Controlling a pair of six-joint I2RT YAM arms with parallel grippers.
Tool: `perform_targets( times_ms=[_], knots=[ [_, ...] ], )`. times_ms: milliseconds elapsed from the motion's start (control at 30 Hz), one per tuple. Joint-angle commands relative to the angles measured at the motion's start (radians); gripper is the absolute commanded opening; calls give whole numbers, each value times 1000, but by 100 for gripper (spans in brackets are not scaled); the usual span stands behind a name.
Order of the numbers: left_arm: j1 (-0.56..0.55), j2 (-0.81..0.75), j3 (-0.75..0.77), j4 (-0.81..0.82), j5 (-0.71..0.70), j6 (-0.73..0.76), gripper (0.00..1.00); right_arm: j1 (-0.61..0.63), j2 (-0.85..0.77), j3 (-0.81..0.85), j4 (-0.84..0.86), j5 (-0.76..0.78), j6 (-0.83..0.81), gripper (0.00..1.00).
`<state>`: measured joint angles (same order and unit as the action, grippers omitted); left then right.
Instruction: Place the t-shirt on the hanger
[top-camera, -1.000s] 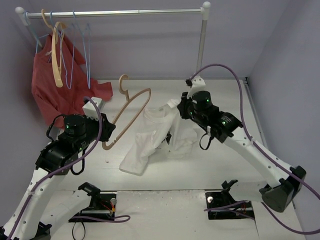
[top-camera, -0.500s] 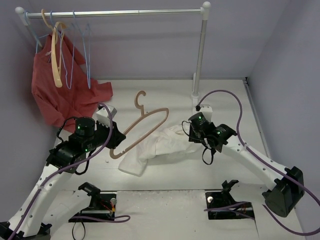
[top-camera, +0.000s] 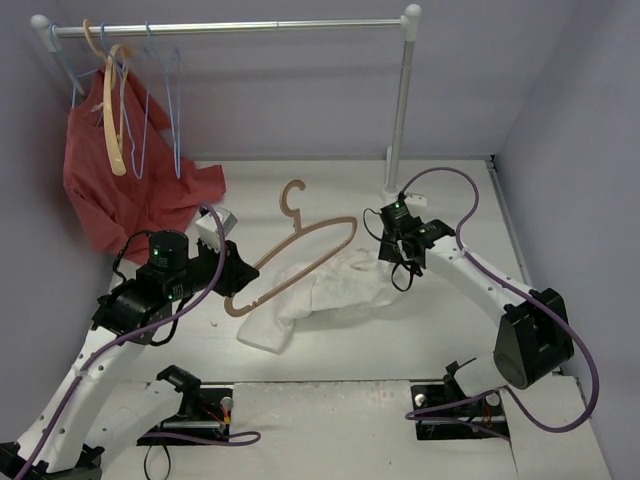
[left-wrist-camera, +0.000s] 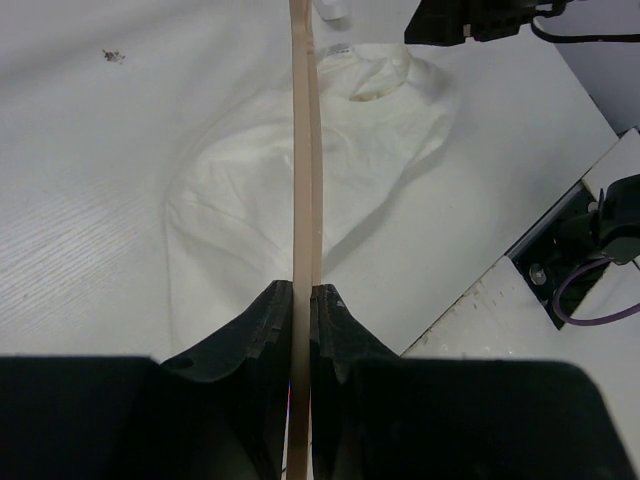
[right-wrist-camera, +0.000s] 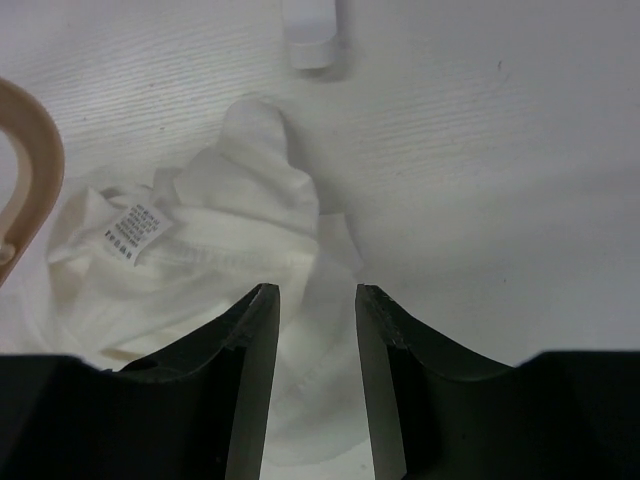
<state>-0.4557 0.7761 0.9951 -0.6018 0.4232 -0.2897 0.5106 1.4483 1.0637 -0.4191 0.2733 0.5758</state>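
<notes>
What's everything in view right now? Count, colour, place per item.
t-shirt: 1, white, crumpled on the table, centre
hanger: 1, tan wood, above the t-shirt, one end clamped in the left gripper
red garment: 1, red, hanging at the left end of the rail
cream hanger: 1, pale cream, on the rail in front of the red garment
blue wire hangers: at least 2, thin blue, on the rail, left end
clothes rail: 1, silver bar and white post, along the back
table: 1, white, under everything
left gripper: 1, black, shut on the hanger
right gripper: 1, black, open, just over the t-shirt's collar end
</notes>
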Motion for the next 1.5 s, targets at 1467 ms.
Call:
perform_targets(
  times_ms=[1467],
  knots=[
    [-44, 157, 185, 221, 315, 58, 0, 5, -131, 336, 135, -304, -502, 0]
  ],
)
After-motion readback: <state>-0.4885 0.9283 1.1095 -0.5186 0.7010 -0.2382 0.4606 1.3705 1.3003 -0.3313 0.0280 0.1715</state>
